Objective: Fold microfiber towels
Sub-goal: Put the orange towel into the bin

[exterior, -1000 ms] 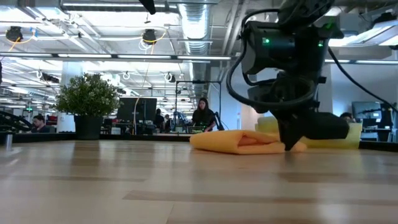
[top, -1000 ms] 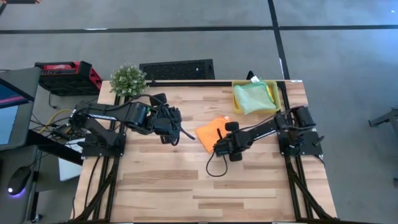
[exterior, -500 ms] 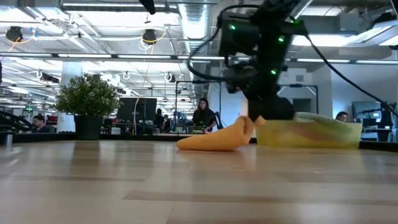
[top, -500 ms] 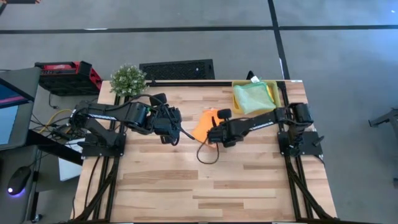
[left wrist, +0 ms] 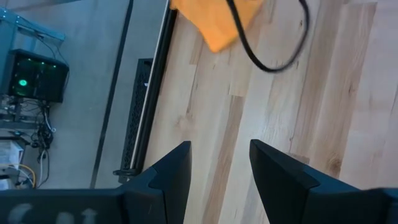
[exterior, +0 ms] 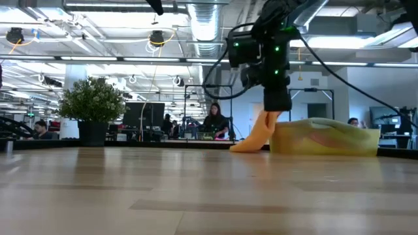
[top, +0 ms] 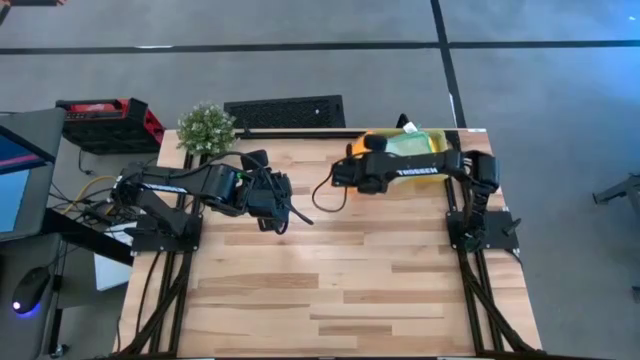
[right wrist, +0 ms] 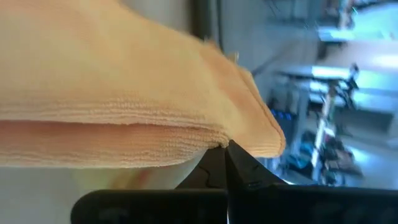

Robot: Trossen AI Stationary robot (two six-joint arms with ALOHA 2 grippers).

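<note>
The orange towel [exterior: 258, 132], folded, hangs from my right gripper [exterior: 275, 108] at the table's far edge, just left of the yellow tray [exterior: 366, 140]. It also shows in the high view [top: 358, 142] and the left wrist view [left wrist: 217, 18]. A pale green towel [top: 408, 146] lies in the tray. My left gripper [left wrist: 221, 171] is open and empty over the bare table left of centre [top: 283, 212]. The pink and yellow towels are out of view. My right gripper pinches the folded orange towel between its two shut fingers, several layers at a folded edge [right wrist: 208, 142]. The fingers come from above, tilted closer to sideways than down. The towel hangs slack below them, and its lower end [exterior: 240, 147] reaches the table top.
A potted plant [top: 206, 127] stands at the far left corner. A black cable [top: 325, 192] loops from my right arm over the table. The near half of the wooden table [top: 330, 300] is bare wood. People and desks show in the room behind.
My right gripper has gone up and toward the far edge and the tray, shut on the orange towel. The towel has been dragged from the table's middle. It lay flat and folded then; now it hangs from the gripper with only its lower end down.
</note>
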